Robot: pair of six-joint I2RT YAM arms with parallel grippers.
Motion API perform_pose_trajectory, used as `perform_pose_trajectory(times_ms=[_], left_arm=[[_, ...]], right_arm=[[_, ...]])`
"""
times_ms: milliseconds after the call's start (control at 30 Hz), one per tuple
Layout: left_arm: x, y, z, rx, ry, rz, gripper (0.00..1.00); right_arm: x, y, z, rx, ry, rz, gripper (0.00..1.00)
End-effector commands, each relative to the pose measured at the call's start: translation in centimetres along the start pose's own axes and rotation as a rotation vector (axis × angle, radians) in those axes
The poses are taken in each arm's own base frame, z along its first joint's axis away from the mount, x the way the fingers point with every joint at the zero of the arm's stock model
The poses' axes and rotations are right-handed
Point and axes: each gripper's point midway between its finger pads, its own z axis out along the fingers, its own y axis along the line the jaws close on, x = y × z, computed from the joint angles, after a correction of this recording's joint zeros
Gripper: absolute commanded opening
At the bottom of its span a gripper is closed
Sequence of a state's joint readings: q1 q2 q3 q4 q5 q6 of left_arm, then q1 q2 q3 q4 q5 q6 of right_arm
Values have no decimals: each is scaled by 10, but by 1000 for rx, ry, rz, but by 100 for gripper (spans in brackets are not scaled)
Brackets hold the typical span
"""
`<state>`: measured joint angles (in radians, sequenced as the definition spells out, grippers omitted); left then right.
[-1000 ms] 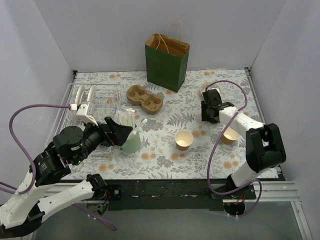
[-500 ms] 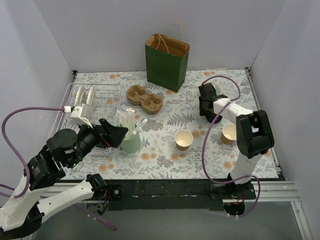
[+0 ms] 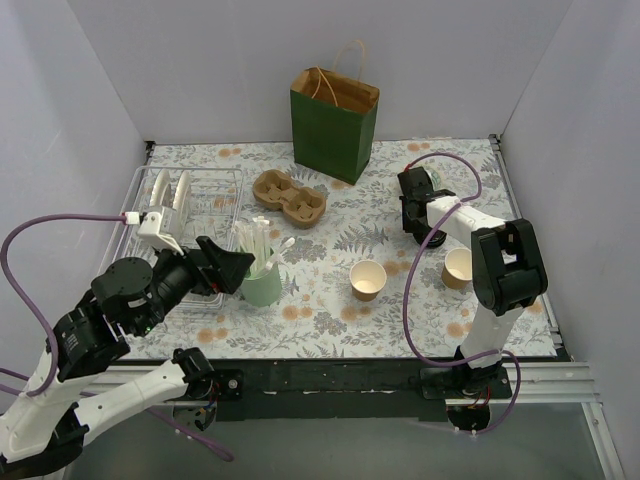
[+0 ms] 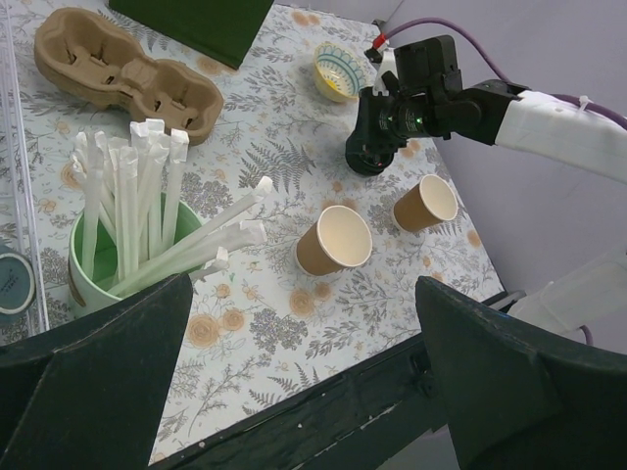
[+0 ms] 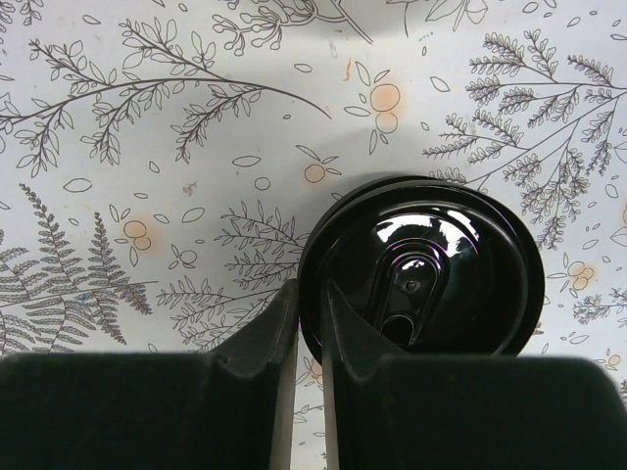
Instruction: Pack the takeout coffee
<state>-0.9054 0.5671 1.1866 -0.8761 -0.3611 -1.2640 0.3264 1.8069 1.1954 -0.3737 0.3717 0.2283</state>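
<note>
A green paper bag [image 3: 334, 125] is standing open at the back of the floral tablecloth [image 3: 330, 318], a cardboard cup carrier [image 3: 289, 197] lying just in front. A mint cup [image 3: 263, 288] is holding white wrapped straws [image 4: 127, 201]. Two lidless paper cups [image 3: 368, 279] [image 3: 459, 268] are sitting well apart, a clear tray [image 3: 190, 195] is lying at the left, and a small patterned bowl [image 4: 337, 77] is sitting near the bag.

Top external camera sat high at the near side, looking down over the whole surface [image 3: 370, 235]. Left wrist camera looked obliquely across it from lower down, toward the right arm [image 4: 558, 117]; both views shared the mint-green cup [image 3: 262, 288]. Right wrist camera faced straight down, very close above the black lid [image 5: 421, 269].
</note>
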Motion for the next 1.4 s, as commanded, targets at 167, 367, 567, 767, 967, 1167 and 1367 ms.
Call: perform_pose_trajectory(times_ms=[167, 367, 567, 767, 967, 1167, 1367], left_arm=[[7, 4, 7, -28, 23, 17, 98], [2, 1, 5, -12, 7, 14, 98], [5, 1, 9, -13, 11, 23, 98], [1, -14, 23, 1, 41, 53, 98], [8, -53, 51, 96, 123, 24, 90], [1, -109, 66, 299, 131, -151, 81], [6, -153, 81, 471, 180, -302, 72]], right_arm=[[-26, -8, -22, 0, -82, 19, 17], [-37, -13, -36, 0, -120, 14, 17], [-46, -4, -62, -90, -143, 16, 17], [-61, 85, -191, -817, -316, 2, 15], [-51, 104, -325, -1304, -579, -27, 14], [-13, 100, -409, -1618, -702, -119, 15], [8, 88, -458, -1748, -855, -171, 15]])
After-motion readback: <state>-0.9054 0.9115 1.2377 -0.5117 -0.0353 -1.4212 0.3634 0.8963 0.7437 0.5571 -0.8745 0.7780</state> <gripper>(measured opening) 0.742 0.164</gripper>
